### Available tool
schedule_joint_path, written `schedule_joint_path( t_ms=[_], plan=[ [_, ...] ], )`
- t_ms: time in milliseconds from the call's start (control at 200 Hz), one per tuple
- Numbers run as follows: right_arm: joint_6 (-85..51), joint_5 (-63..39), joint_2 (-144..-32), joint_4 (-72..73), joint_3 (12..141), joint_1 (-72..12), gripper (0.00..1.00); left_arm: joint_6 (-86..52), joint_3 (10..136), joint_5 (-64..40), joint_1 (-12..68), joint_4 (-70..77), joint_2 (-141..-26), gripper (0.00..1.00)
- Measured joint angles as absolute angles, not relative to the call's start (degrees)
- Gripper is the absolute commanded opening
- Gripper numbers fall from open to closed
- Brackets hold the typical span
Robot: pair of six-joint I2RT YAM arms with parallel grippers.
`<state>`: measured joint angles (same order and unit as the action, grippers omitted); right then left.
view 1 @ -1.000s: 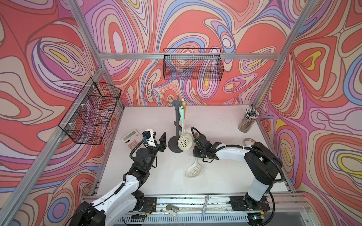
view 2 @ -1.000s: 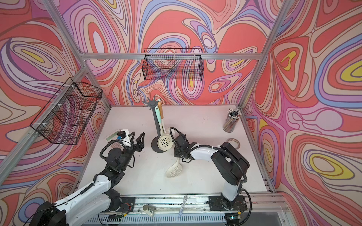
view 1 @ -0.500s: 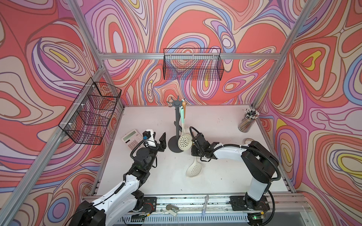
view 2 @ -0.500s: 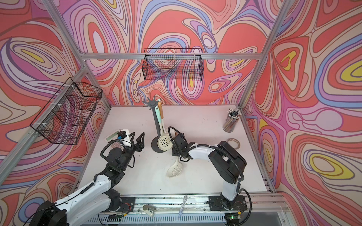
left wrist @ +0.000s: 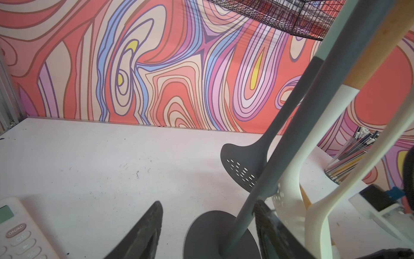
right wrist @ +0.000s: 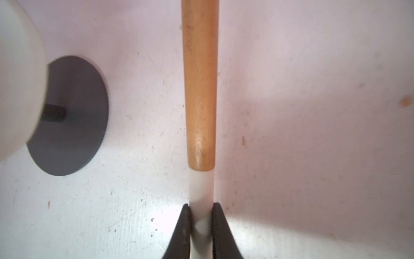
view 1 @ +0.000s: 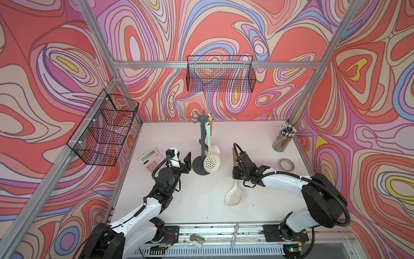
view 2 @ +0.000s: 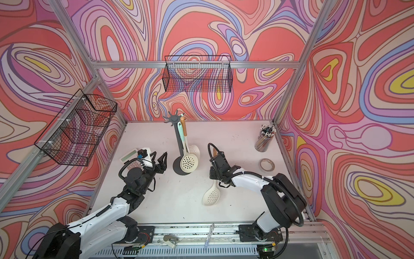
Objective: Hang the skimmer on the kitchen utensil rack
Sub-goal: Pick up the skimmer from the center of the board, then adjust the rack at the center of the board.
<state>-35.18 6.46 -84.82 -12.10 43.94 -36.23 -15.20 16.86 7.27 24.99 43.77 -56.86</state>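
Note:
The skimmer lies on the white table, its cream perforated head [view 1: 234, 196] [view 2: 211, 195] toward the front and its wooden handle [right wrist: 199, 89] pointing to the back. My right gripper [right wrist: 201, 206] [view 1: 235, 173] is shut on the skimmer's cream neck, just below the wood. To its left stands the dark grey kitchen utensil rack [view 1: 202, 143] [view 2: 178, 139], with its round base [left wrist: 208, 235] on the table. My left gripper [left wrist: 209, 201] [view 2: 159, 160] is open high beside the rack. The pole [left wrist: 291, 139] stands ahead of its fingers.
Three utensils hang on the rack: a cream skimmer [view 1: 211, 162], a cream slotted turner [view 1: 215, 149] and a grey slotted spoon [left wrist: 242, 166]. A calculator [view 1: 151, 159] lies left, a pen cup [view 1: 282, 140] and tape roll [view 1: 286, 164] right. Wire baskets [view 1: 220, 75] [view 1: 104, 127] hang on the walls.
My right arm has shifted to the right, away from the rack, and the skimmer has moved with it. The left arm has stayed where it was.

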Motion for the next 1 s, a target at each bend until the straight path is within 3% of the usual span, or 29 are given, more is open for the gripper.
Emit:
schedule_joint_path(
  t_ms=[456,1002],
  plan=[
    [-23.29,-0.32,-70.24,-2.79,40.23,-34.22,0.0,-13.72,20.62,2.42,24.99,47.59,-66.85,0.67],
    [-17.1,-3.29,-59.99,1.32,37.54,-33.06,0.0,-8.93,26.41,-6.42,24.77,46.46,-67.37,0.6]
  ],
)
